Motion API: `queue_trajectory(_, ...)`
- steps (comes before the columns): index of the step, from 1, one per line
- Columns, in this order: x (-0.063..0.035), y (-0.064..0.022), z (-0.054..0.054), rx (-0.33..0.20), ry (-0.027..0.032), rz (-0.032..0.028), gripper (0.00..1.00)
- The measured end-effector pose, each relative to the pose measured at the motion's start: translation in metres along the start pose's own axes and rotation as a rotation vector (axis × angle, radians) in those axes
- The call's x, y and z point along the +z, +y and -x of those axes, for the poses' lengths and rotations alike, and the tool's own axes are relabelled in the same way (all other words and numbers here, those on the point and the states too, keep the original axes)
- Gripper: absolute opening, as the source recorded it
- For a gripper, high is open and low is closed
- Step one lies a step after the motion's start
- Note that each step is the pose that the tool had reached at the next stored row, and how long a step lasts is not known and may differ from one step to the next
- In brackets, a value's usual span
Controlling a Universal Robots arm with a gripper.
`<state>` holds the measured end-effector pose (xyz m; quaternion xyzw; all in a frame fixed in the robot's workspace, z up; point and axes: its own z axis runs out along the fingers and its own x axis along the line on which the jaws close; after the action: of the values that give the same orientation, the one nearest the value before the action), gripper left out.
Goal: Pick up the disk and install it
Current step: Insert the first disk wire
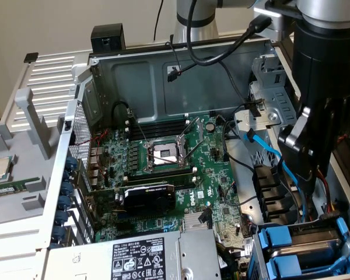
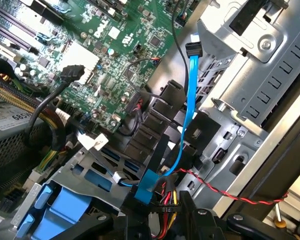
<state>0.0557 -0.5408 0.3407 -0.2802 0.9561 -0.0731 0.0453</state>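
The disk (image 1: 318,240) shows as a grey body in a blue plastic frame. It lies in the drive cage (image 1: 255,256) at the exterior view's lower right. In the wrist view the blue frame (image 2: 65,212) sits inside the same grey cage. My gripper (image 1: 306,178) hangs on the black arm just above and behind the cage, beside the blue data cable (image 1: 274,153). Its black body (image 2: 180,227) is over a bundle of red, yellow and black wires. I cannot tell whether it touches the disk.
The open case holds the green motherboard (image 1: 163,169) with a bare processor socket (image 1: 163,154). A black graphics card (image 1: 149,195) lies in front of it, and the grey power supply (image 1: 134,259) at the near edge. Black cable clips (image 1: 274,186) and loose cables crowd the space by the cage.
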Motion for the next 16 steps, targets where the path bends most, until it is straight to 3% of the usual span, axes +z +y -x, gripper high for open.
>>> queue_trajectory(6,0.0,0.0002,-0.0003,0.0,-0.0001,0.0,0.36)
queue_trajectory(7,-0.0001,0.0002,-0.0003,0.0,0.0,0.0,0.49)
queue_trajectory(9,-0.0001,0.0005,-0.0002,0.0,-0.0001,0.0,0.49)
queue_trajectory(10,-0.0002,0.0009,0.0,0.0,0.0,0.0,0.55)
queue_trajectory(16,-0.0069,0.0049,-0.0028,0.0,0.0001,-0.0001,0.55)
